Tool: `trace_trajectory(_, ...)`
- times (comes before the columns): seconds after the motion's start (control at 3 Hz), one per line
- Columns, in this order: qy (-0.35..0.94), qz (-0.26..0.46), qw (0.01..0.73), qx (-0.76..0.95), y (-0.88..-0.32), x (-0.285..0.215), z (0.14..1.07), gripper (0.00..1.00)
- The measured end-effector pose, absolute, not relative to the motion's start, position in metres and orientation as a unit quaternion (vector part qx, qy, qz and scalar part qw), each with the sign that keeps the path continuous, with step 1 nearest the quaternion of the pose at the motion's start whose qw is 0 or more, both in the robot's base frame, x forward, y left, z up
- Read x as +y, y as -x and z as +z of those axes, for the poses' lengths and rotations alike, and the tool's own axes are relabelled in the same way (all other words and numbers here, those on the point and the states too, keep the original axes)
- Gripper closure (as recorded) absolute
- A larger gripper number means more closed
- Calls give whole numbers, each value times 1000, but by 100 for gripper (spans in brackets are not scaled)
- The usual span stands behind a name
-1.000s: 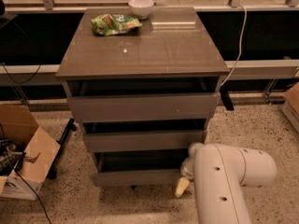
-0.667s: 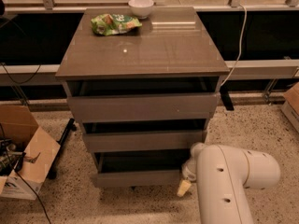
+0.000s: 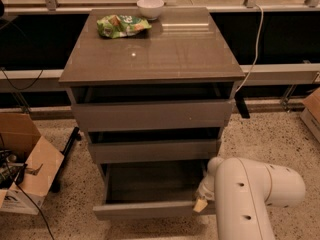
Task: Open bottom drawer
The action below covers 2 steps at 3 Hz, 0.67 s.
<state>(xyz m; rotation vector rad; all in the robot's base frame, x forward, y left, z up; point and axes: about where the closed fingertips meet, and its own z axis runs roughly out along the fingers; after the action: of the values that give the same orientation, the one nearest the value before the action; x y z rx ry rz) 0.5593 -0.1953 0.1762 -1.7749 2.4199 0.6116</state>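
Observation:
The cabinet (image 3: 150, 54) has three grey-brown drawers. The bottom drawer (image 3: 145, 210) stands pulled out toward me, and its shallow grey box (image 3: 155, 181) shows empty inside. The two drawers above it are slightly ajar, with dark gaps over their fronts. My gripper (image 3: 201, 204) is at the right end of the bottom drawer's front, mostly hidden behind my white arm (image 3: 250, 194); only a tan tip shows against the front's top edge.
A green snack bag (image 3: 122, 25) and a white bowl (image 3: 150, 7) lie on the cabinet top. An open cardboard box (image 3: 25, 159) stands on the floor at the left. A white cable (image 3: 257, 39) hangs at the right. Another box (image 3: 312, 111) sits at the right edge.
The bottom drawer has slid out toward me, exposing its box. My arm and gripper have pulled back with it, toward the lower right.

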Motion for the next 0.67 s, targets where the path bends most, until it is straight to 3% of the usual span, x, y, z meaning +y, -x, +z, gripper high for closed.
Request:
trace_trajectory(0.33, 547, 232, 17, 805, -521, -192, 168, 68)
trace_trajectory(0.67, 547, 232, 17, 805, -521, -192, 171, 45)
